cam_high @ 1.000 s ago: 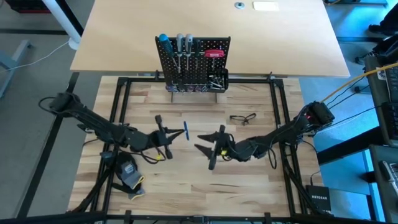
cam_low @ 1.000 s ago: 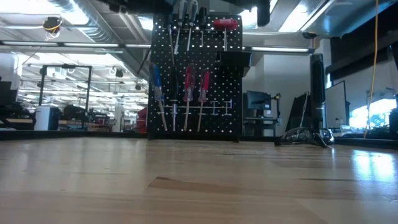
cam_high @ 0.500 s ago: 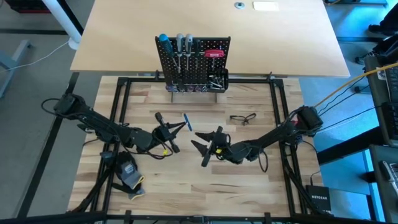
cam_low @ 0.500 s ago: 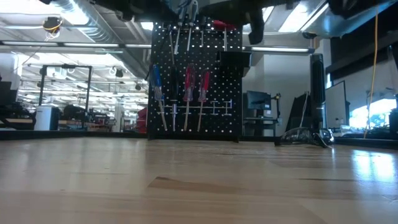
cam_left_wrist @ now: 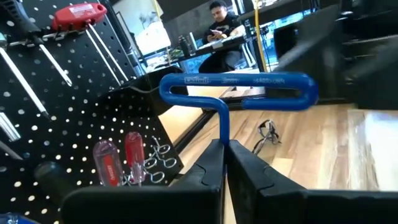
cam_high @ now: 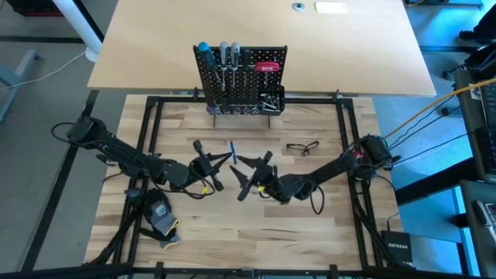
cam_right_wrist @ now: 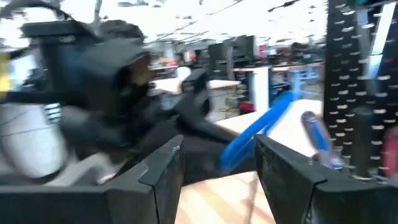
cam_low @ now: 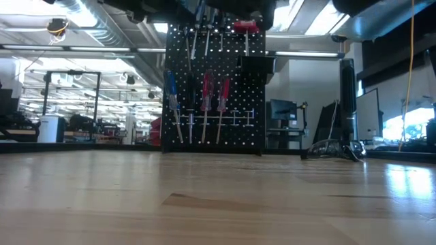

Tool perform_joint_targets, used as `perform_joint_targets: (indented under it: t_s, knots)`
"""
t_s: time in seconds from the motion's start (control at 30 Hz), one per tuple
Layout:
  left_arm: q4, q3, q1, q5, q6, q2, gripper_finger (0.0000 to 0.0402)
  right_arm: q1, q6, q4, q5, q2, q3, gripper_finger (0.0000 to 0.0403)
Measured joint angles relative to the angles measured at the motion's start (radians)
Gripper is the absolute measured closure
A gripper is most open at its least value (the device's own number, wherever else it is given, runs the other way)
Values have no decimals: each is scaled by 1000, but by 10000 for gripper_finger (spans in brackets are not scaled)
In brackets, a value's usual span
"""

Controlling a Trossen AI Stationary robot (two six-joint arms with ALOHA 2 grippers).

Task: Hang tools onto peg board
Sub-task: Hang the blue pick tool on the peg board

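My left gripper (cam_high: 223, 160) hangs above the middle of the table, shut on a blue T-shaped key (cam_high: 232, 152). The key's looped blue handle (cam_left_wrist: 236, 90) stands just past the fingertips. My right gripper (cam_high: 246, 177) faces it from the table's right side, open, with the blue handle (cam_right_wrist: 256, 134) showing ahead between its two fingers and apart from them. The peg board (cam_high: 240, 77) stands upright at the far middle with screwdrivers and a red-handled tool hung on it. My left gripper pinches the key's thin blue shaft (cam_left_wrist: 224, 138) between its two fingers, a little below the handle. The fingers lie level and along the shaft, pointing toward the table's right and far side. The key is lifted clear of the table, its handle crosswise beyond the fingertips.
A pair of glasses (cam_high: 302, 147) lies on the table right of the middle. A black-and-yellow glove (cam_high: 159, 218) lies at the near left. A black frame (cam_high: 151, 124) borders the wooden top. A person sits in the room beyond the peg board (cam_left_wrist: 62, 130).
My right gripper has travelled toward the table's left, closing on the left gripper and the blue key, and has rolled as it went; its fingers have stayed apart. My left gripper has turned a little, swinging the key's handle slightly toward the far edge.
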Motion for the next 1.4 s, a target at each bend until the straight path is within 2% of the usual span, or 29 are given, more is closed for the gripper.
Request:
perform_joint_targets:
  t_s: [0.1,0.37,0.6,0.77,0.97,1.1,1.3,1.4]
  knots:
    - [-1,0,0,3,0,0,400,-7,-4,-7,47,0,2,210]
    - [1,0,-1,3,0,0,400,-12,-2,-3,48,0,2,222]
    - [2,0,-2,2,0,0,400,-28,-5,-15,40,0,2,317]
    - [-3,0,-3,4,0,0,400,-32,-69,-13,67,-1,1,386]
    - [1,0,-3,15,-23,0,400,-29,-162,-3,103,-1,1,376]
    - [0,0,-4,21,-25,-6,396,-30,-244,-6,129,-7,1,389]
    - [0,0,-9,18,2,-44,331,-30,-358,-7,188,-38,1,383]
    - [-51,0,-27,13,9,-92,296,-30,-456,-10,231,-57,1,385]
